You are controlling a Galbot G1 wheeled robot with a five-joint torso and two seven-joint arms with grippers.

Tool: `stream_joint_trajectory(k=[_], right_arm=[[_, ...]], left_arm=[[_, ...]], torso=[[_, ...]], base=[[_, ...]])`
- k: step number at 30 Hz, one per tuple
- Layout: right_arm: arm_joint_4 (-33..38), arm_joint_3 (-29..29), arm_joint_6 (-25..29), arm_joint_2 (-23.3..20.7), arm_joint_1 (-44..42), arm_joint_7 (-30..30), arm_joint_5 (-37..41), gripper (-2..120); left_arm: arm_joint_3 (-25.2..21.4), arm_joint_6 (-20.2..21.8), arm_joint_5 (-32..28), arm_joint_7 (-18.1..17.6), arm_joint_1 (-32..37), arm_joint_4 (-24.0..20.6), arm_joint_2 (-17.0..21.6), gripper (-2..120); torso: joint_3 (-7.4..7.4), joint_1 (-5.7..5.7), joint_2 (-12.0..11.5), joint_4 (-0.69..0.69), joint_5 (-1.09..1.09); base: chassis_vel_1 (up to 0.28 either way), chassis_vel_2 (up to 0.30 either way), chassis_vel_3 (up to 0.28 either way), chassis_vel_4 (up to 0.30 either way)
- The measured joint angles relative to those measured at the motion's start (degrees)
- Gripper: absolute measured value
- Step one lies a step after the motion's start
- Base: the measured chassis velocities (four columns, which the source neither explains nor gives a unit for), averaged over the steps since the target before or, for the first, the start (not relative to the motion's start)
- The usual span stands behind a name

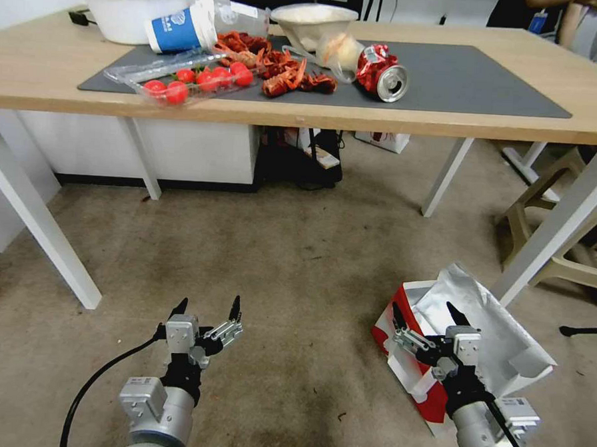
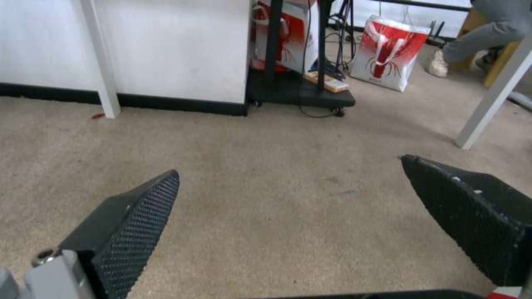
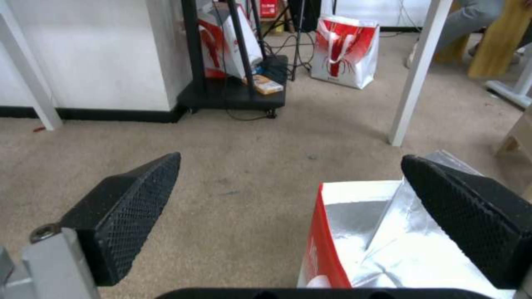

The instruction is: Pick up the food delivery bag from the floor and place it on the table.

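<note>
Silver foil lining marks the food delivery bag (image 1: 465, 346), my landmark for this report: it stands open-mouthed on the floor (image 1: 296, 263), beside the bench leg, not yet lifted.

Right gripper (image 1: 429, 314): poised directly above the bag's open mouth, jaws spread wide, holding nothing. From the wrist camera the bag's red edge (image 3: 388, 232) lies between the two pads, with no contact evident. Handles not identifiable from here.

Left gripper (image 1: 207, 305): well to the left of the bag, over bare floor, jaws likewise wide and empty.

Risk assessment, my judgement only. The foil lining is creased and partly folded over the mouth; closing on foil alone could tear it or let the bag slip on the lift. A one-sided hold on the rim could tip the bag.

Beyond the bag, the bench (image 1: 46, 77) stands well above it. Its grey mat (image 1: 479, 79) is crowded on the side away from the bag: tomatoes in a clear tray (image 1: 186, 81), crayfish (image 1: 280, 69), a toppled can (image 1: 385, 74). The stretch of mat nearest the bag is bare, the safer landing.
</note>
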Motion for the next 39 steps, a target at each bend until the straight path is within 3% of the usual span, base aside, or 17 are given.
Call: stream_joint_trajectory(k=[12, 23, 26, 27, 30, 31, 33, 35, 37, 39], right_arm=[[-0.3, 0.0, -0.1, -0.3, -0.1, -0.1, 0.0, 100], [-2.0, 1.4, 1.9, -3.8, 2.0, -0.3, 1.5, 100], [-4.4, 4.0, 2.5, -9.2, 4.8, -2.3, 4.1, 100], [-4.4, 4.0, 2.5, -9.2, 4.8, -2.3, 4.1, 100], [-10.5, 7.3, 5.3, -17.6, 9.3, -6.8, 8.8, 100], [-10.5, 7.3, 5.3, -17.6, 9.3, -6.8, 8.8, 100], [-14.5, 7.8, 6.9, -22.8, 12.3, -8.0, 10.3, 100], [-15.3, 7.8, 7.1, -23.9, 12.9, -8.3, 10.7, 100], [-19.0, 9.0, 7.3, -29.6, 15.4, -9.3, 14.0, 100], [-19.8, 9.6, 7.3, -30.6, 15.6, -9.4, 14.5, 100]], left_arm=[[0.1, 0.0, 0.2, 0.5, -0.1, 0.3, -0.2, 100], [-0.3, -3.9, 1.9, 1.1, -0.9, 2.0, 0.0, 100], [-0.8, -4.1, 2.0, 2.7, -1.0, 2.0, 0.7, 100], [-0.8, -4.1, 2.0, 2.7, -1.0, 2.0, 0.7, 100], [-1.8, -4.6, 1.9, 4.0, -1.5, 2.2, 1.4, 100], [-1.8, -4.6, 1.9, 4.0, -1.5, 2.2, 1.4, 100], [-2.5, -4.6, 1.7, 5.1, -1.5, 2.1, 1.7, 100], [-2.6, -4.6, 1.6, 5.2, -1.6, 2.0, 1.8, 100], [-2.6, -3.8, 1.0, 5.5, -2.3, 2.3, 2.9, 100], [-2.6, -3.5, 0.8, 5.6, -2.6, 2.5, 3.2, 100]], torso=[[0.00, -0.09, -0.1, 0.00, 0.00], [0.00, -0.06, 0.1, -0.01, 0.00], [0.00, -0.05, 0.2, 0.01, 0.01], [0.00, -0.05, 0.2, 0.01, 0.01], [0.00, -0.02, 0.3, 0.00, 0.02], [0.00, -0.02, 0.3, 0.00, 0.02], [0.00, -0.02, 0.3, 0.00, 0.02], [0.00, -0.02, 0.3, 0.00, 0.02], [0.00, -0.01, 0.3, 0.04, 0.01], [0.00, -0.01, 0.3, 0.03, 0.01]], base=[[0.000, 0.000, 0.000, 0.000], [0.000, 0.000, 0.000, 0.000], [0.000, 0.000, 0.000, 0.000], [0.000, 0.000, 0.000, 0.000], [0.000, 0.000, 0.000, 0.000], [0.000, 0.000, 0.000, 0.000], [0.000, 0.000, 0.000, 0.000], [0.000, 0.000, 0.000, 0.000], [0.000, 0.000, 0.000, 0.000], [0.000, 0.000, 0.000, 0.000]])
